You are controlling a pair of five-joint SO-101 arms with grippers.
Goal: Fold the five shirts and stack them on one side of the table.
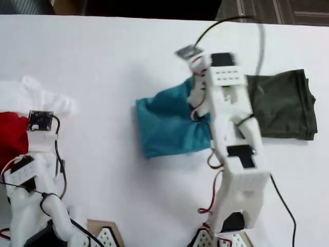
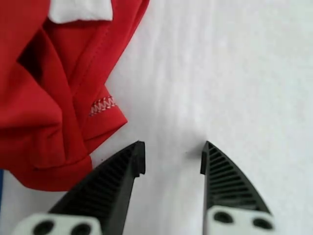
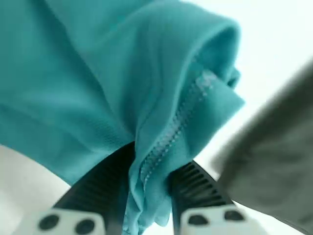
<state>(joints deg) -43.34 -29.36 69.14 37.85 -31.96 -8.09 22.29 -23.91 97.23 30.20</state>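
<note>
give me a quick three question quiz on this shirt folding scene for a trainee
1. Which item is the right gripper shut on? A a yellow towel; B the teal cloth shirt; C a black sock.
2. True or false: the left gripper is shut on the crumpled red cloth shirt.
3. Short answer: what colour is the garment lying against the red shirt in the high view?

Key
1. B.
2. False: it is open over the bare white table, beside the red shirt.
3. White, the crumpled white cloth shirt.
</note>
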